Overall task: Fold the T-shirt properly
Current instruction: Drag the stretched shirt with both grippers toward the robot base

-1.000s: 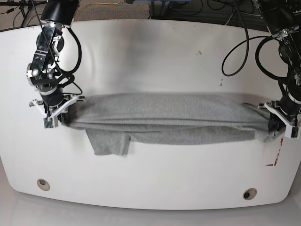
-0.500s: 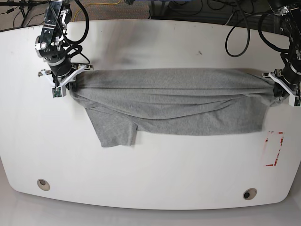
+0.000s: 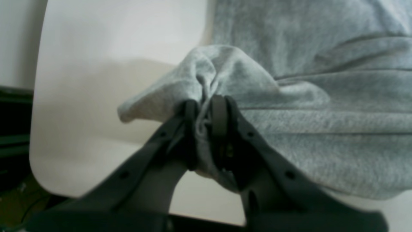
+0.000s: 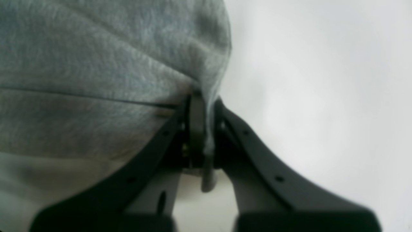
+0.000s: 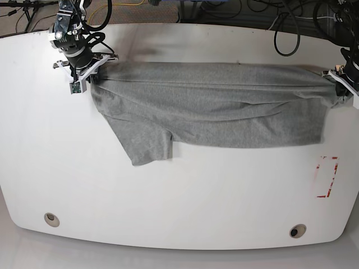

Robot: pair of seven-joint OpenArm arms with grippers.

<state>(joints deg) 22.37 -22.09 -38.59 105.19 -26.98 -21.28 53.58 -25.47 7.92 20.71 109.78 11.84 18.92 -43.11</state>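
2 robot arms hold 1 heather-grey T-shirt [image 5: 213, 103] stretched across the upper half of a white table [image 5: 179, 202] in the base view. The right gripper [image 5: 83, 77], at the upper left of the frame, has its jaws pressed together on a pinch of the cloth's edge; the left gripper [image 5: 341, 85], at the far right edge, pinches a bunched fold the same way. Both wrist views confirm it: dark fingers [image 3: 219, 122] clamp grey fabric between them with no gap left over. The shirt's top edge runs taut between the 2 grips, while its lower part lies on the table, 1 sleeve [image 5: 143, 143] spilling toward the lower left.

The step in hand appears to be drawing the shirt flat before a fold. Done well, it likely means keeping both grips level and evenly tensioned, so that the edge stays straight, and letting the body settle without wrinkles; uneven pulling could skew the cloth or slip a pinch.

Also counted: 2 round holes [image 5: 51, 219] near the table's lower edge, 1 red marking [image 5: 327, 176] at lower right.
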